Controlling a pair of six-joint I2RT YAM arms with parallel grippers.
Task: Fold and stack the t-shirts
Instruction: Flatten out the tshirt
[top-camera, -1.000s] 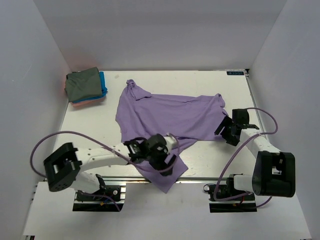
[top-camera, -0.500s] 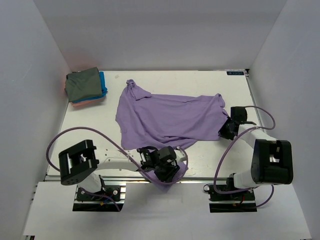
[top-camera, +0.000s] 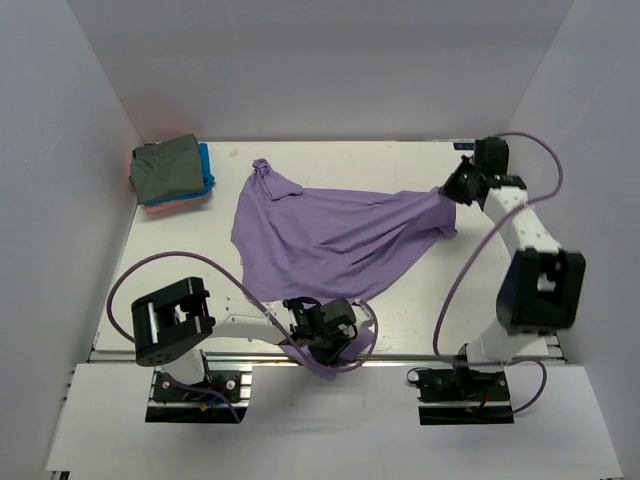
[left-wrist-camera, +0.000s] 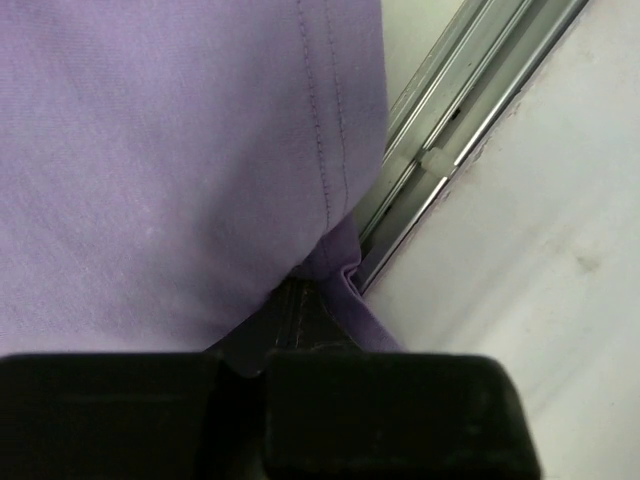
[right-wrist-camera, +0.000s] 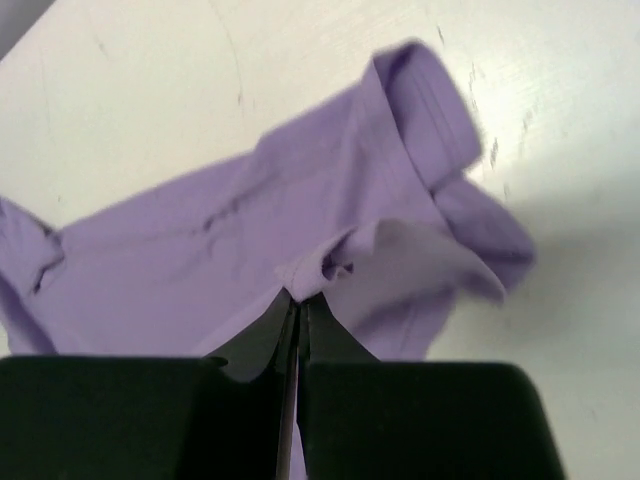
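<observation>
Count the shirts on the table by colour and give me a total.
purple shirt: 1
olive-grey shirt: 1
blue shirt: 1
pink shirt: 1
Total: 4

- No word, brand, number or sign can be read in any of the three views.
- A small dark label is seen in the top view on the far right edge of the counter, just beyond the right tool and partly covered by that arm.
- Pale marks are carried on this label, but they are too small to be made out.
- In the two wrist views only plain surfaces are shown, and nothing written can be made out on them.
</observation>
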